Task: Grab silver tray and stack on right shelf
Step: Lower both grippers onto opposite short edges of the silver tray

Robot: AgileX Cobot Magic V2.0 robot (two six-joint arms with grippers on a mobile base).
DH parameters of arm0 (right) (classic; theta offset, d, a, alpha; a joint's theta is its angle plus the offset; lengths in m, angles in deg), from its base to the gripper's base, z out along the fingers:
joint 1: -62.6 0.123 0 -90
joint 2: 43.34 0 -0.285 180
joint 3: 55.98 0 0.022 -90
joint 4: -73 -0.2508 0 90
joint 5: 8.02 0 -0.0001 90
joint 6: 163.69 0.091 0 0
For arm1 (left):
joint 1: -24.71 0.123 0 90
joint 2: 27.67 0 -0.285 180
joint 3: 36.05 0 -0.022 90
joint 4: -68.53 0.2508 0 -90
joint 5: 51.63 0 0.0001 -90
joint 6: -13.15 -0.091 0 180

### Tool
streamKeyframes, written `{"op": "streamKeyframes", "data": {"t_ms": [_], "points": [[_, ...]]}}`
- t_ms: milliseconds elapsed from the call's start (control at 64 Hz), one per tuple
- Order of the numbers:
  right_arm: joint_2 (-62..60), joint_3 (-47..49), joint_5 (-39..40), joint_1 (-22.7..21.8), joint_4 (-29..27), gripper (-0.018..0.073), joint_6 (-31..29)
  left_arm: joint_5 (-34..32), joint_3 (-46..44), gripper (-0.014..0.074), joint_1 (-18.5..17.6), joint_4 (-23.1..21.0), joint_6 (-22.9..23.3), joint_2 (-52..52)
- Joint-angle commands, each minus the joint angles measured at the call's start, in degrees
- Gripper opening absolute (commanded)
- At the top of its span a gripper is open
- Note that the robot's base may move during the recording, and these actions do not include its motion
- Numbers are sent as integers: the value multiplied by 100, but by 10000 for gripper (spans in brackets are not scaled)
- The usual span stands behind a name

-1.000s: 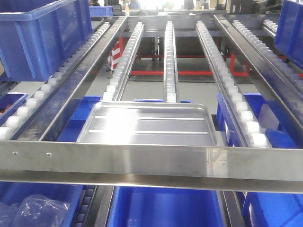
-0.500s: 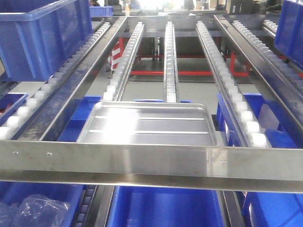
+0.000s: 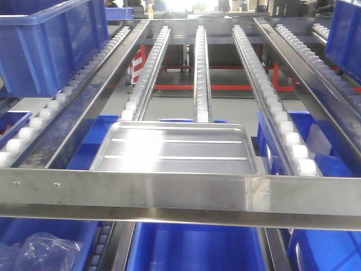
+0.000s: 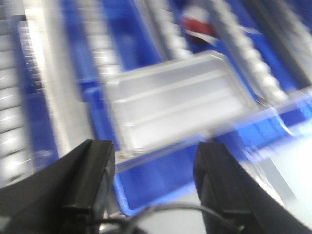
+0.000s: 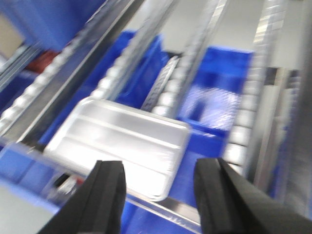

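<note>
The silver tray [image 3: 175,148] lies flat on a roller rack with white roller rails [image 3: 202,73], just behind its broad steel front bar [image 3: 180,195]. Its two long ribs show. Neither gripper appears in the front view. In the blurred left wrist view my left gripper [image 4: 153,163] is open and empty, short of the tray [image 4: 180,102]. In the blurred right wrist view my right gripper [image 5: 161,183] is open and empty, with the tray [image 5: 122,139] just beyond its left finger.
A blue bin [image 3: 51,39] stands on the rollers at upper left and another [image 3: 347,34] at upper right. More blue bins [image 3: 197,248] sit on the level below, one with a clear plastic bag [image 3: 39,251].
The front view has hardly shifted, so the rack and tray sit almost where they did. The tray has not moved on the rollers.
</note>
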Motion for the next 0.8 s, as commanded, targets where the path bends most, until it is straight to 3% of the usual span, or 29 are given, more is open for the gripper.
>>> {"op": "streamKeyframes", "data": {"t_ms": [0,62,156,328,453,547,656,781], "points": [[454,416,600,283,-45,442,-37,-458,-376,296,-600,-17,-37,-368],[794,486,716,372,-45,442,-37,-469,-537,296,-897,60,-49,-717],[1233,491,765,372,-231,442,111,-674,-575,297,-965,-72,-5,-1198],[1818,966,-197,367,-486,433,497,-42,-1114,297,-633,-104,693,-1968],[2432,1686,-1040,250,-450,433,514,529,-1836,296,-412,316,1311,-2544],[2972,2367,-1690,98,-191,433,731,765,-2348,297,-425,923,1935,-3012],[3578,3031,-2283,-42,512,433,1473,1268,-2908,297,-425,1512,2682,-3565],[4120,3431,-2344,-47,995,433,2002,1297,-3182,296,-425,1637,3072,-4063]]}}
